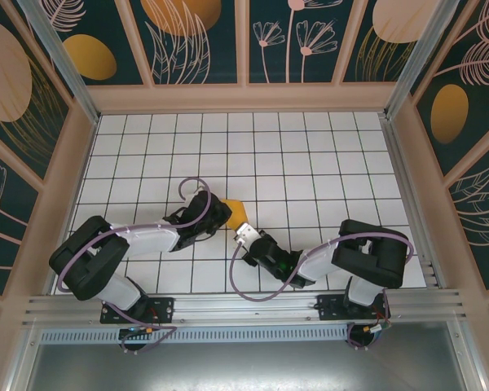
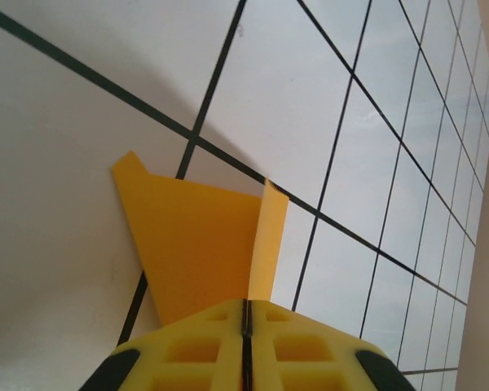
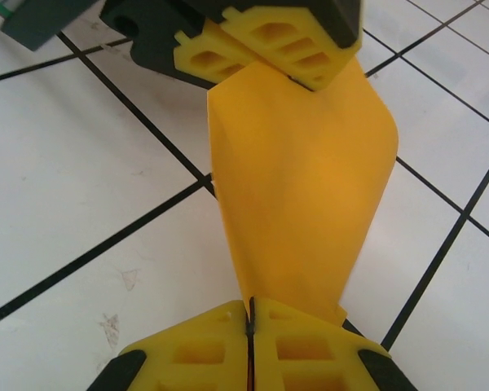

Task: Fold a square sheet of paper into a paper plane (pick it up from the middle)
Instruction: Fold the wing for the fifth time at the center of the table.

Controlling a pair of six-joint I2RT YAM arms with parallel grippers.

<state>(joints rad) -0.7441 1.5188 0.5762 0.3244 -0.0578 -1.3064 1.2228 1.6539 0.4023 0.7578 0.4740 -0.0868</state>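
Found near the middle of the white grid table (image 1: 310,163), a little toward the near edge: the orange-yellow sheet of paper (image 1: 237,212), partly folded and spanning between the two grippers.

From overhead: left gripper (image 1: 226,215) at the sheet's left side, right gripper (image 1: 243,234) just below it, both arms reaching inward.

From the left wrist: fingers pressed together on the sheet's near edge, nothing but paper between the pads. Broad panel lying ahead, with a narrow flap raised along a crease on its right.

From the right wrist: fingers likewise pinched shut on the sheet's narrow near end, with the left gripper (image 3: 281,69) clamped on the wider far end opposite.

Apparently lifted slightly off the tiles; contact with the surface not determinable.
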